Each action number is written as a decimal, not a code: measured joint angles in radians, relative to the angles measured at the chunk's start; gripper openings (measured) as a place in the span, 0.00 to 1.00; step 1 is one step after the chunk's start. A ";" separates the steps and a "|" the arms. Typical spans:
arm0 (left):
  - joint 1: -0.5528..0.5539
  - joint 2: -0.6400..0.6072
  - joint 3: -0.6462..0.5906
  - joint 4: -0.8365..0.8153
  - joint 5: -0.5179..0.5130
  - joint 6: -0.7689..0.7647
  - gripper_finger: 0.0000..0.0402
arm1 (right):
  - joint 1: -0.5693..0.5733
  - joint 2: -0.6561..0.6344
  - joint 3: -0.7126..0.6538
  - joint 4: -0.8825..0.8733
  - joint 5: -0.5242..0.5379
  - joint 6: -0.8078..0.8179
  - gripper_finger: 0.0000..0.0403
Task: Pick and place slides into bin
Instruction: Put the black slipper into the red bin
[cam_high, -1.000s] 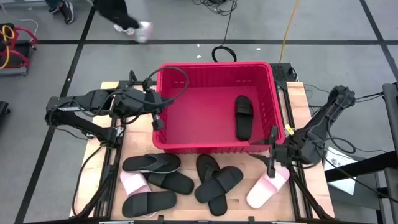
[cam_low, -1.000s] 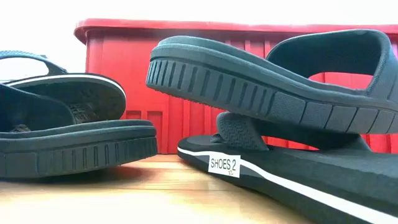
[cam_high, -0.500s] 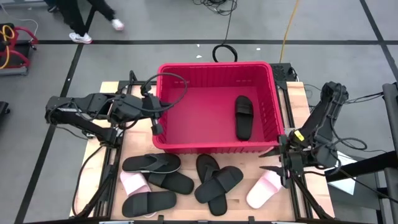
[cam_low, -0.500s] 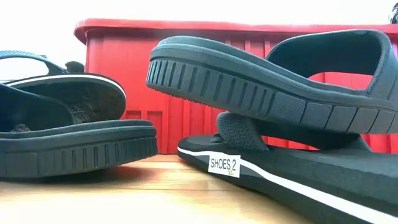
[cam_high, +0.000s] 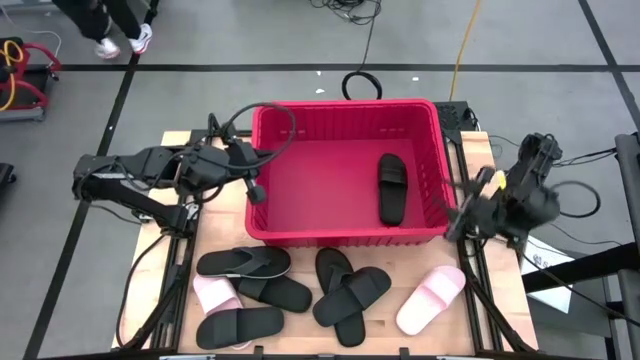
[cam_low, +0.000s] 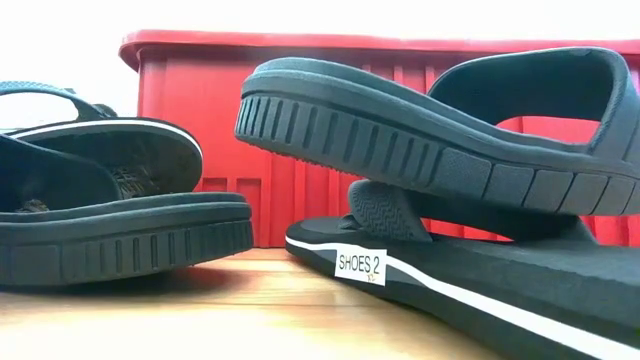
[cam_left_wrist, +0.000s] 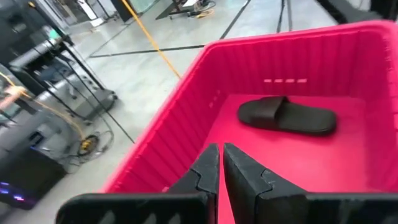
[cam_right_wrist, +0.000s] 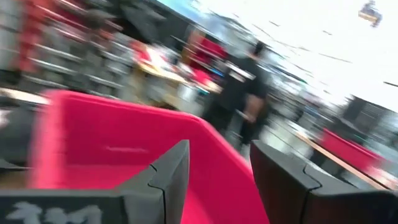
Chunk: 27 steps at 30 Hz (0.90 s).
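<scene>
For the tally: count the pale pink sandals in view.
2: one pale pink sandal on the wooden table's right side; the other pink sandal on its left, among black sandals. More may be hidden.

The left arm reaches in from the frame's left, its gripper (cam_left_wrist: 219, 168) pinched nearly closed and empty. At the right edge, the right arm is bent, its gripper (cam_right_wrist: 217, 168) spread apart and empty.
</scene>
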 joint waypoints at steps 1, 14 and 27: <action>0.013 0.000 0.000 0.009 0.000 0.024 0.06 | -0.024 -0.001 0.000 0.064 0.022 -0.073 0.40; 0.207 0.000 0.000 0.120 0.010 0.121 0.06 | -0.287 0.092 0.000 0.200 -0.009 -0.160 0.40; 0.094 0.005 0.000 -0.028 0.090 0.005 0.06 | -0.227 0.154 -0.001 0.217 -0.040 -0.037 0.40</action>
